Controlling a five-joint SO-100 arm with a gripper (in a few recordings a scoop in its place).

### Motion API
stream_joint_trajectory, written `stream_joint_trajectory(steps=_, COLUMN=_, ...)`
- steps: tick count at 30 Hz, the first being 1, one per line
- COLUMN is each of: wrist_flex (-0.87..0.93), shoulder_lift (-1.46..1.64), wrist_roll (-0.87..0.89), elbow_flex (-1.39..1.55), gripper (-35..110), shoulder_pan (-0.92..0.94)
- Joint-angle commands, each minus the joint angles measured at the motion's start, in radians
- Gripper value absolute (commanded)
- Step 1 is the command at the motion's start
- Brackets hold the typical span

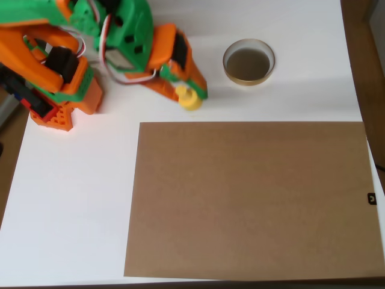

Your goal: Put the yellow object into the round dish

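The yellow object [191, 101] is a small bright piece held at the tip of my orange and green gripper [189, 92], up over the white table just above the brown sheet's top edge. Its knob is tucked between the fingers, and the jaws look closed on it. The round dish [248, 61], with a pale tan rim and a dark bottom, stands to the upper right about a hand's width from the gripper. Nothing lies in the dish.
A large brown cardboard sheet [252, 198] covers the lower right of the white table [72, 198]. The arm's orange base and green body [66, 54] take up the upper left corner. A dark wooden edge [367, 60] runs along the right side.
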Motion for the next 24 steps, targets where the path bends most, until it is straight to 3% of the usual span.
stream_joint_trajectory(steps=1, wrist_flex=0.031, shoulder_lift=0.041, wrist_roll=-0.029, elbow_flex=0.006, gripper=0, shoulder_pan=-0.123)
stream_joint_trajectory(steps=11, wrist_flex=0.037, shoulder_lift=-0.146, wrist_roll=-0.058, elbow_flex=-0.061, gripper=0, shoulder_pan=-0.345)
stream_joint_trajectory(steps=24, wrist_flex=0.1, shoulder_lift=-0.566, wrist_roll=-0.115, elbow_flex=-0.403, gripper=0, shoulder_pan=-0.459)
